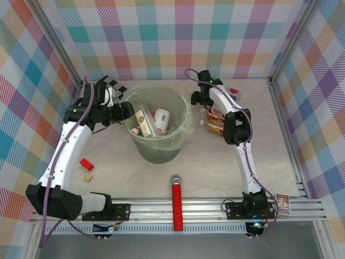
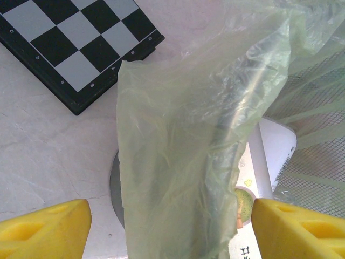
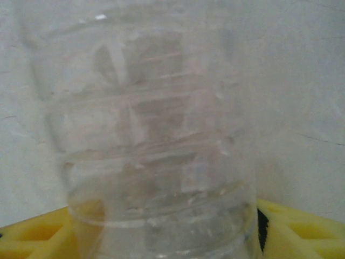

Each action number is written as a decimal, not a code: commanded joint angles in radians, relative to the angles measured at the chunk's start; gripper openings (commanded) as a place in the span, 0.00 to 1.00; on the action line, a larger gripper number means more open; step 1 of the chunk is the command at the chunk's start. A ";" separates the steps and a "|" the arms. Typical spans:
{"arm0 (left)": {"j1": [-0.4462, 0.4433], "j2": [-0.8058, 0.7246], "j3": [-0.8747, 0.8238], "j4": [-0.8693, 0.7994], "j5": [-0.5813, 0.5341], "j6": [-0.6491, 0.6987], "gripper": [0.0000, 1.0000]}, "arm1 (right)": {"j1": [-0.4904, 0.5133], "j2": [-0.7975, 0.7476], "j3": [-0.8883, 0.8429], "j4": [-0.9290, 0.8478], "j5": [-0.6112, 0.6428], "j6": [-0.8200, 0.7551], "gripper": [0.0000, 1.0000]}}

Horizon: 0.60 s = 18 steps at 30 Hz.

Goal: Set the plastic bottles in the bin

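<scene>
My right pincer has a clear plastic bottle standing between its yellow fingers. I cannot tell if they press on it. My left pincer is spread wide, and the liner of the bin hangs between its fingers. Inside the bin lie several bottles. Other bottles lie just beside my right arm.
</scene>
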 commanded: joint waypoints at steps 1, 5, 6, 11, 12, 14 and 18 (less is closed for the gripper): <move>-0.008 -0.004 0.027 -0.010 0.010 -0.011 0.78 | 0.022 -0.049 -0.032 0.009 -0.013 -0.009 0.57; -0.009 -0.013 0.025 -0.010 0.011 -0.011 0.78 | 0.024 -0.121 -0.093 0.052 -0.018 -0.012 0.47; -0.008 -0.014 0.025 -0.010 0.015 -0.012 0.78 | 0.024 -0.139 -0.092 0.048 -0.023 -0.013 0.45; -0.008 -0.014 0.034 -0.007 0.027 -0.014 0.78 | 0.024 -0.252 -0.097 0.025 -0.058 -0.025 0.42; -0.009 -0.014 0.038 -0.009 0.030 -0.015 0.78 | 0.024 -0.282 -0.102 0.017 -0.065 -0.028 0.41; -0.009 -0.016 0.040 -0.011 0.032 -0.014 0.78 | 0.024 -0.352 -0.118 0.001 -0.090 -0.033 0.40; -0.008 -0.025 0.039 -0.010 0.031 -0.012 0.78 | 0.026 -0.529 -0.200 -0.012 -0.144 -0.029 0.40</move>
